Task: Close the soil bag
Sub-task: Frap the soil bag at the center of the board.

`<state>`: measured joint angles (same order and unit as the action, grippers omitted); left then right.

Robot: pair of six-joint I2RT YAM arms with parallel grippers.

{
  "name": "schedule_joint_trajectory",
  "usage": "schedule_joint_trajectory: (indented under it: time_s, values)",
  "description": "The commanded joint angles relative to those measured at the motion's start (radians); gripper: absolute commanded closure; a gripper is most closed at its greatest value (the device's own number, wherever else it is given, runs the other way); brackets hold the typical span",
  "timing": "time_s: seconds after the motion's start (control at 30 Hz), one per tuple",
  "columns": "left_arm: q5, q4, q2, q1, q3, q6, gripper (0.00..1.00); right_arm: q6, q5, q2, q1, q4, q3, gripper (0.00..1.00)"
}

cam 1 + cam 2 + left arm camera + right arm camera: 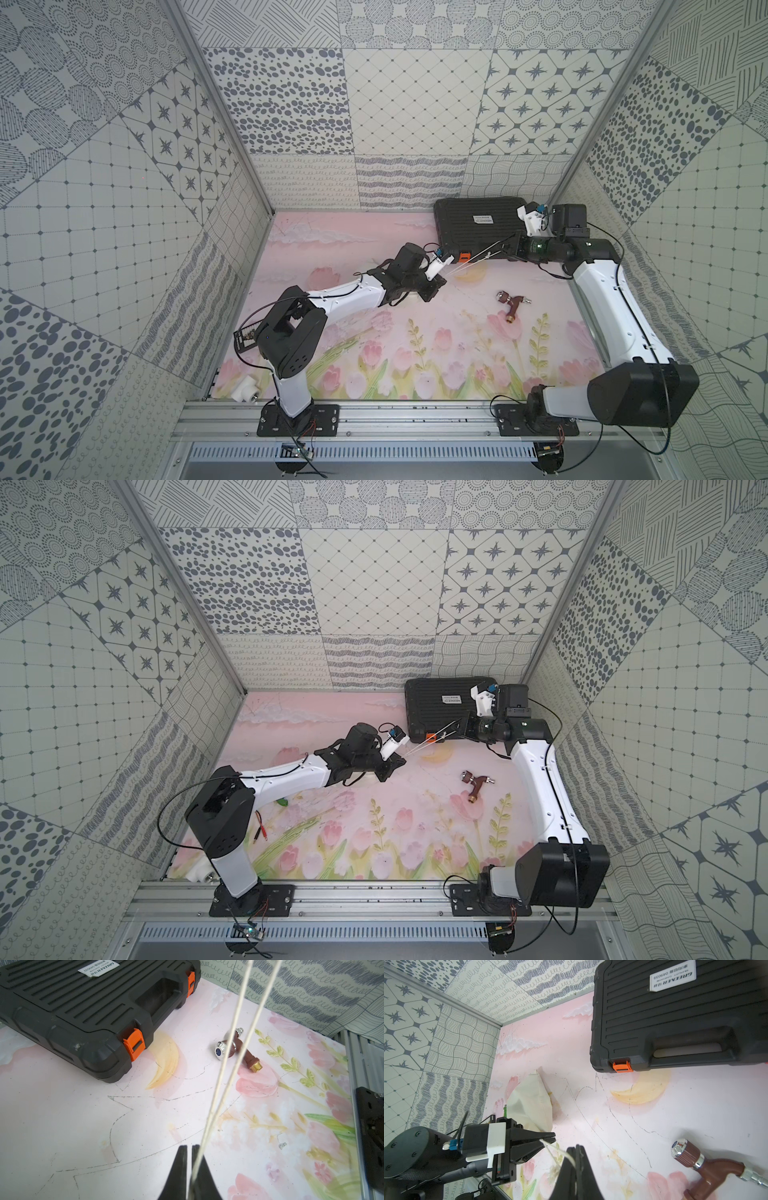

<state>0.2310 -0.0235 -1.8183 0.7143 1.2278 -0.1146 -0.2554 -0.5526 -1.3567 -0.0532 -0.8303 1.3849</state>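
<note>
The soil bag (529, 1103) is a cream-white cloth sack lying on the pink mat; in both top views the left arm covers nearly all of it. Its thin pale cords (234, 1016) stretch taut through the air between my two grippers, seen in a top view as cords (473, 262). My left gripper (189, 1147) is shut on the cords close to the bag, and also shows as the left gripper (553, 1138) (441, 280). My right gripper (574, 1148) (508, 247) is shut on the cords' far end, over the black case's front edge.
The black ribbed case (473, 232) with orange latches lies at the back right. A brown tap fitting (512, 305) lies on the mat right of centre. A white pipe piece (245, 388) sits at the front left corner. Patterned walls enclose the mat on three sides.
</note>
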Motion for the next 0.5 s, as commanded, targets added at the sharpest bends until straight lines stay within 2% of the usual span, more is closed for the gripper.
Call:
schedule_joint_trajectory:
  time_s: [0.0, 0.47]
  values:
    - [-0.241, 0.937, -0.066, -0.008, -0.051, 0.031, 0.92, -0.020, 0.230, 0.065, -0.190, 0.484, 0.159, 1.00]
    - [-0.260, 1.030, -0.073, 0.019, -0.046, 0.066, 0.85, -0.029, 0.227, 0.044, -0.206, 0.485, 0.162, 1.00]
